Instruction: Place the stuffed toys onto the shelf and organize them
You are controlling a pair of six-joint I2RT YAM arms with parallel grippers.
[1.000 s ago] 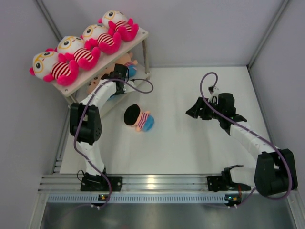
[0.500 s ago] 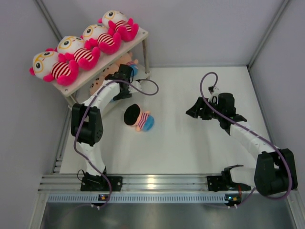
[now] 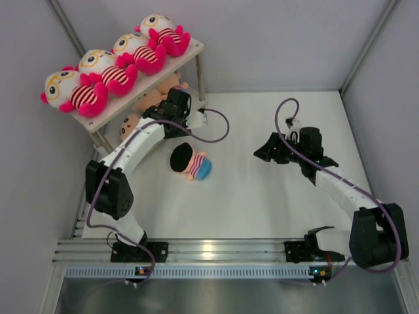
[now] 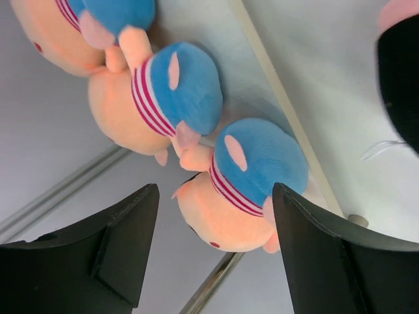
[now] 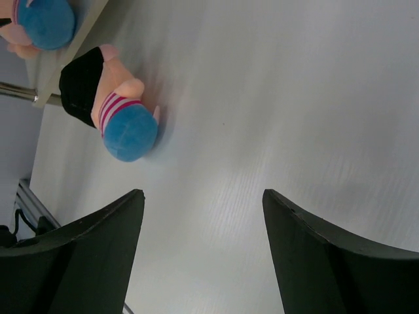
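Toy [image 3: 190,161] beside the shelf [image 3: 194,47] lies nearer your left gripper [image 4: 215,191] than your right gripper [image 5: 203,196]; both spread wide, holding nothing.

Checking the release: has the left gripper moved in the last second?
Yes. The left gripper has shifted right in the top view, nearer the right front leg of the shelf.

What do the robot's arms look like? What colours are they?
The left arm and right arm are white tubes with chunky black joints. A purple cable loops along each. The left gripper and right gripper each have two black fingers.
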